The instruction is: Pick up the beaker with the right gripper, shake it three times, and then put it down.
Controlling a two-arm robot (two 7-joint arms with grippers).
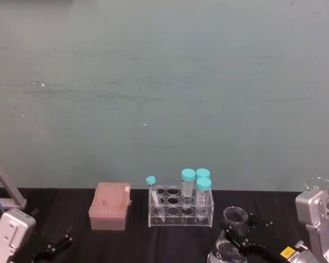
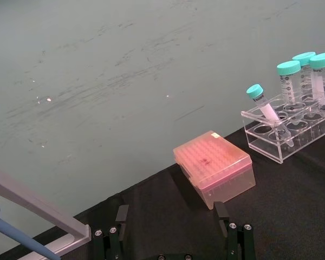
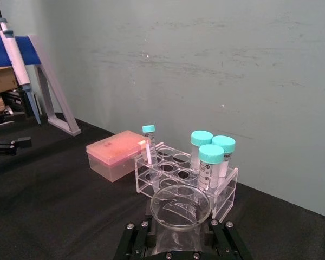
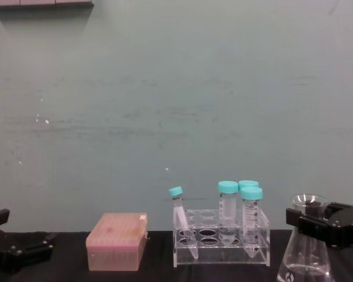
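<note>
Beaker | upright, set right of rack, nearer robot, over worktop | neck pinched below rim by right hand, judged so body swings freely when shaken | left hand spread, parked at left

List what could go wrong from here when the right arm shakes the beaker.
1. The right gripper sits at the narrow neck of the beaker. Smooth glass held that high might slip or swing during a hard shake.
2. The tube rack stands close on the robot's left of the beaker, so a sideways swing could knock it or tip its leaning tube.
</note>
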